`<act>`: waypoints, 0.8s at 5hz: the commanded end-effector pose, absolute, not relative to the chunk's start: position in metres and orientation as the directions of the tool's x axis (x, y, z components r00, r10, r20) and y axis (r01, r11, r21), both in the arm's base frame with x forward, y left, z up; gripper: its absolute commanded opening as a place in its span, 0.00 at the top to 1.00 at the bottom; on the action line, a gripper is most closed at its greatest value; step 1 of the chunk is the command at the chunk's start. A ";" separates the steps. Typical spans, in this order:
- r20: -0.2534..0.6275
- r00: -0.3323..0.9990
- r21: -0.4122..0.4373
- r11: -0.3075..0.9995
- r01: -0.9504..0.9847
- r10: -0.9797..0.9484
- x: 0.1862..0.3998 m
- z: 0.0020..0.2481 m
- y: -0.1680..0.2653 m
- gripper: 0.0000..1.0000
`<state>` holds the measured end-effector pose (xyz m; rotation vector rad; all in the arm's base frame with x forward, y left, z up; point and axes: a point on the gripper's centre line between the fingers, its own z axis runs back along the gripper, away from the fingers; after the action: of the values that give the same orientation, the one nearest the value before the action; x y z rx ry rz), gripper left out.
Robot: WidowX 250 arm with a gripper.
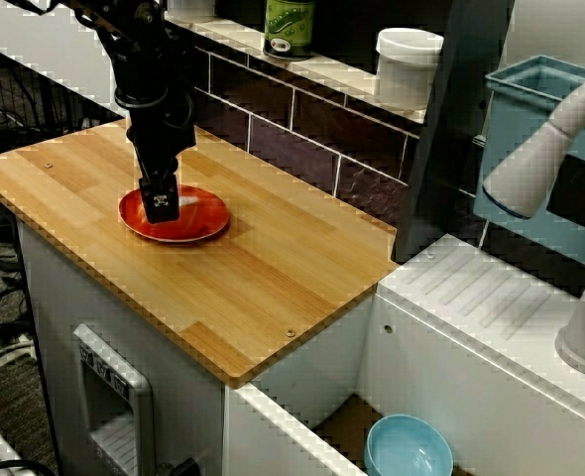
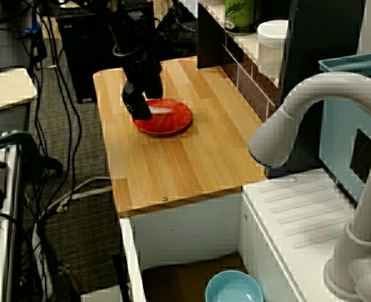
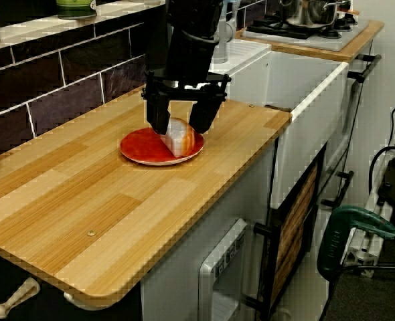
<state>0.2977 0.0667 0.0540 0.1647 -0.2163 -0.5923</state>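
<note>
Directly above the red plate (image 3: 138,148) on the wooden counter (image 3: 84,194), the black gripper (image 3: 179,128) hung released, jaws straddling the white-and-orange food piece (image 3: 181,138), which lay on the plate, not yet clasped or lifted.

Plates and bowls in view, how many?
2. A red plate on the wooden counter, under the claw; a blue bowl down in the sink. More may hide out of frame.

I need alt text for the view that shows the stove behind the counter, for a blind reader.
A black robot gripper straddles a pale orange-and-white item on a red plate on a wooden counter. Whether it grips the item is unclear. A stove stands behind.
</note>
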 end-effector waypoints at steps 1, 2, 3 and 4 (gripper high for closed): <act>0.160 0.810 0.238 0.818 0.523 -0.564 0.305 0.057 0.065 0.00; 0.154 0.816 0.232 0.823 0.519 -0.558 0.304 0.054 0.064 0.00; 0.147 0.818 0.229 0.824 0.519 -0.556 0.301 0.049 0.063 0.00; 0.139 0.821 0.228 0.825 0.517 -0.553 0.300 0.045 0.061 0.00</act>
<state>0.2928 0.0635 0.0390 0.1702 -0.1789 -0.5765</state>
